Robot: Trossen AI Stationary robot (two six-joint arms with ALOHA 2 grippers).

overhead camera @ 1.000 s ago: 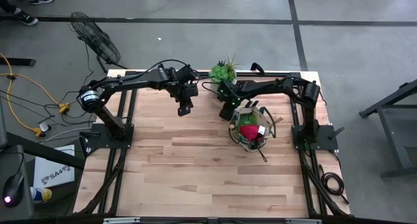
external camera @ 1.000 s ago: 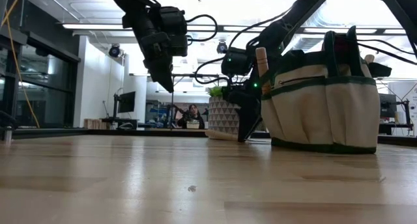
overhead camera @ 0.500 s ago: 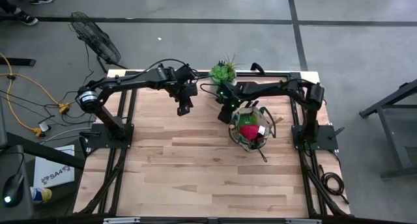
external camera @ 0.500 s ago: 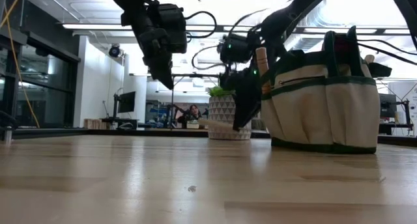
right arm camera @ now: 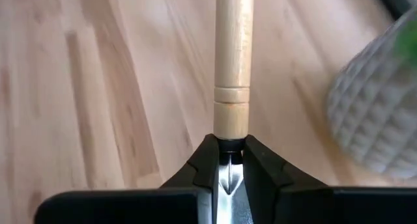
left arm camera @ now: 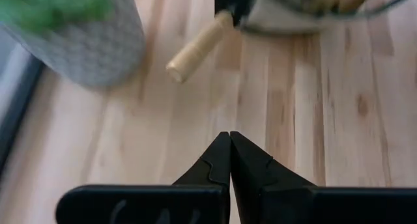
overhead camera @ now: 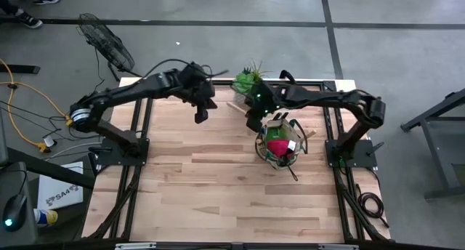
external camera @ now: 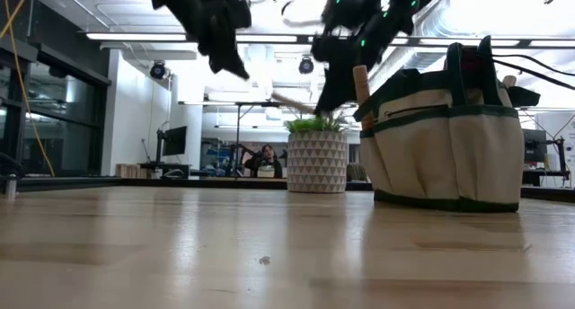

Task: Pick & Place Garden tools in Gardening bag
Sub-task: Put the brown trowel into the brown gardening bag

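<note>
Count on the table [overhead camera: 218, 177]: one gardening bag [external camera: 445, 134], holding tools whose number cannot be told. One wooden-handled tool [right arm camera: 233, 61] outside the bag. One potted plant [external camera: 316, 156]. Two arms, each with one gripper: left gripper [overhead camera: 199, 116], right gripper [overhead camera: 252, 121].

The only lettering, on a white box [overhead camera: 57, 194] beside the table, is partly readable.

Tool [right arm camera: 233, 68] head hidden, perhaps a trowel
</note>
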